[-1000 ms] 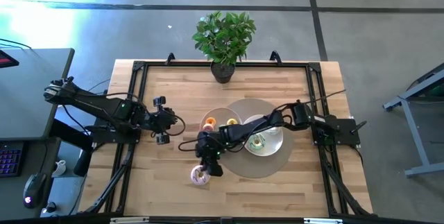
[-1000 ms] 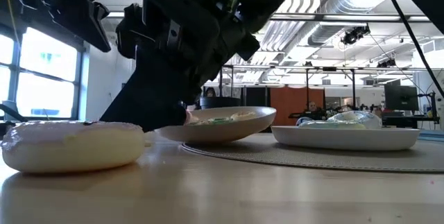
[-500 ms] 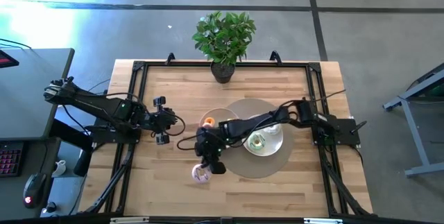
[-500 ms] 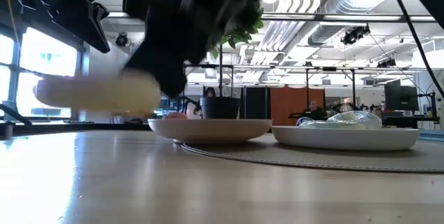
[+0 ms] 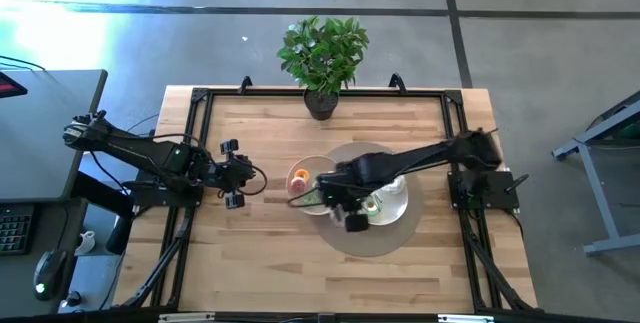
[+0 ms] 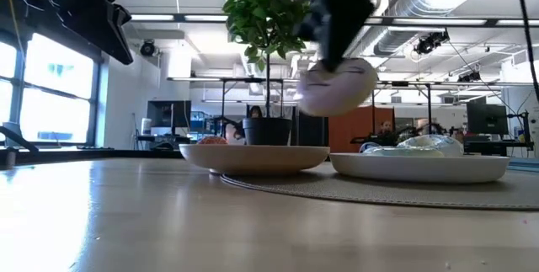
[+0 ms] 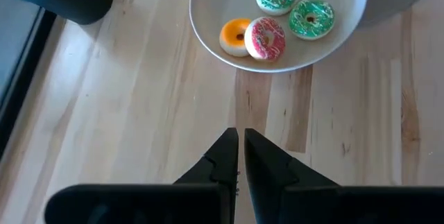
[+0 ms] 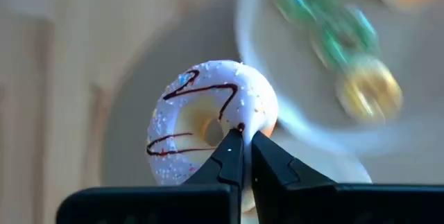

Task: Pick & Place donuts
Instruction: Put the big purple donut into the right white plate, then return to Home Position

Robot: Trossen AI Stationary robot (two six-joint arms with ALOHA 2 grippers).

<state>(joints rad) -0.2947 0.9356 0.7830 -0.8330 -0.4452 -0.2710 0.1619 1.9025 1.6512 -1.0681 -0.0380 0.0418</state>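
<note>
The right pincer (image 8: pixel 241 143) is clamped on a white donut (image 8: pixel 208 116), carried in the air between the two plates. The small plate (image 7: pixel 208 26) at its 9 o'clock already has green, orange and pink donuts (image 7: pixel 263 38); this one is not yet set down. No loose donuts show on the table (image 5: pixel 240 253). The left pincer (image 7: pixel 240 156) waits closed, empty, well off at 9 o'clock. A plant (image 5: pixel 322 53) stands clear at 12 o'clock.

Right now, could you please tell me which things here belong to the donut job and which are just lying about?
Job: white-iced donut held in the right claw; green donuts, orange donut and pink donut on the white plate; second plate.
Lying about: potted plant; round mat; idle left claw.
</note>
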